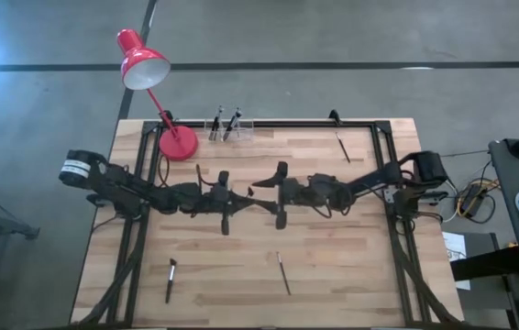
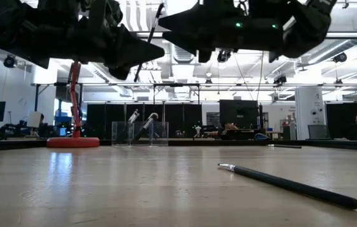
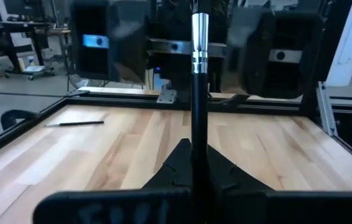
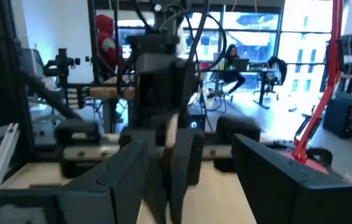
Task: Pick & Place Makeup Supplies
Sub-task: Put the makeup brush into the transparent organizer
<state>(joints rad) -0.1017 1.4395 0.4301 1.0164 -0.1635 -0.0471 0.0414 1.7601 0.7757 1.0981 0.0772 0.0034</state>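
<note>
Pale wooden planks make up the table (image 1: 314, 266), which is edged by a dark metal frame and set on a grey floor. A red desk lamp (image 1: 149, 73) is placed at the far left corner, and just to the right of its base a clear holder (image 1: 230, 130) is seen with two makeup brushes (image 1: 226, 123) standing in it. Three more brushes are laid loose on the wood: one (image 1: 342, 146) well to the right of the lamp near the far edge, and two at the near side, a short one (image 1: 171, 278) and a longer one (image 1: 282, 273). In the low view the longer one (image 2: 289, 183) is seen flat in the foreground.

Both arms are stretched inward above the middle of the table, in front of the lamp, tips facing each other. The left gripper (image 1: 234, 199) is clamped on a dark brush (image 3: 198, 106) with a silvery ferrule, held upright between its fingers (image 3: 176, 168). The right gripper (image 1: 270, 194) is spread wide just beside it, with nothing seen between its fingers (image 4: 123, 168).
</note>
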